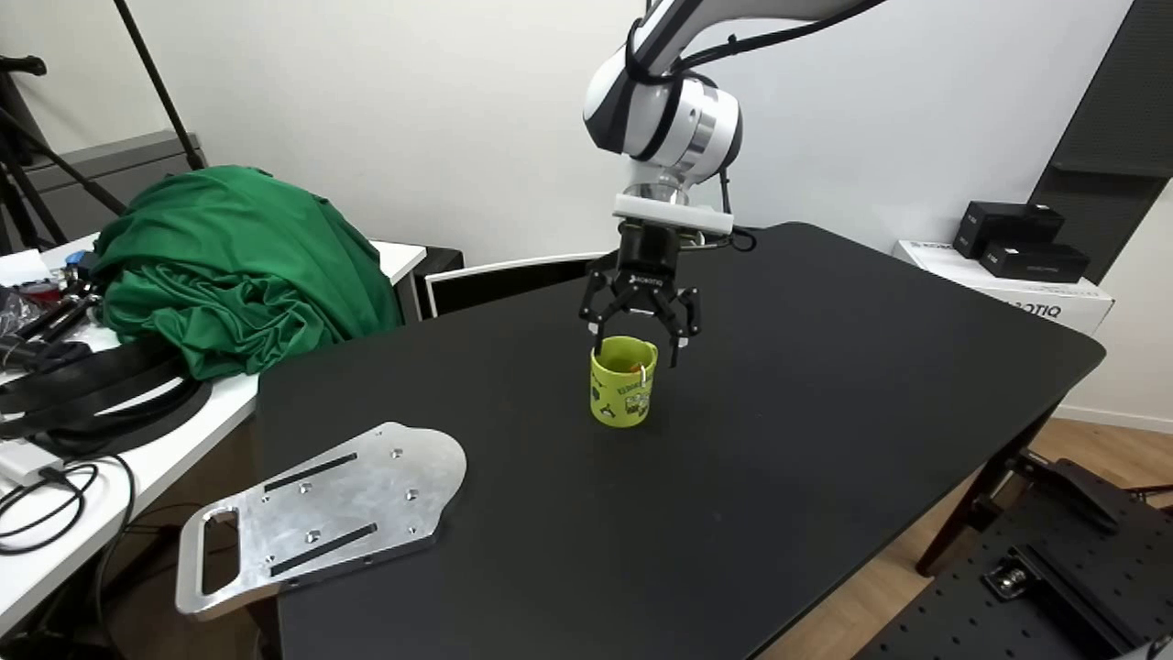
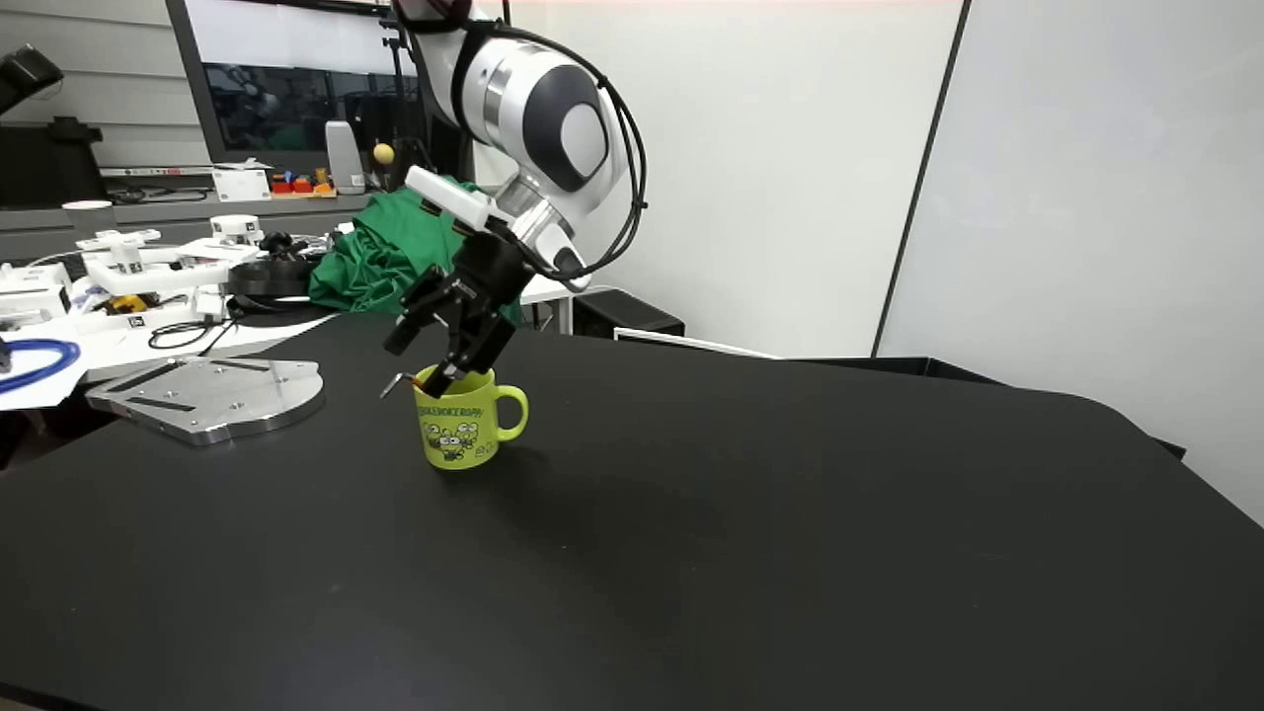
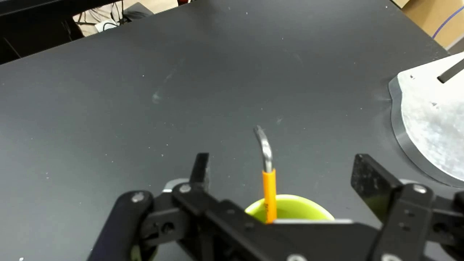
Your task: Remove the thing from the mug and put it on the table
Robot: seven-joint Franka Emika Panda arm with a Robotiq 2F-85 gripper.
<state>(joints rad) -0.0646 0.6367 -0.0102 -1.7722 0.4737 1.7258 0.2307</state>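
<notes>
The yellow-green mug stands upright on the black table; it shows in both exterior views. Its handle points away from the metal plate. The thing is an orange stick with a bent silver end. It leans in the mug with its silver end above the rim, as the wrist view and an exterior view show; its lower part is hidden. My gripper is open at the mug's rim. In the wrist view the fingers stand apart on either side of the stick, not touching it.
A silver metal plate lies at the table's edge; it also shows in the wrist view. A white desk with a green cloth and clutter stands beside the table. A wall rises behind.
</notes>
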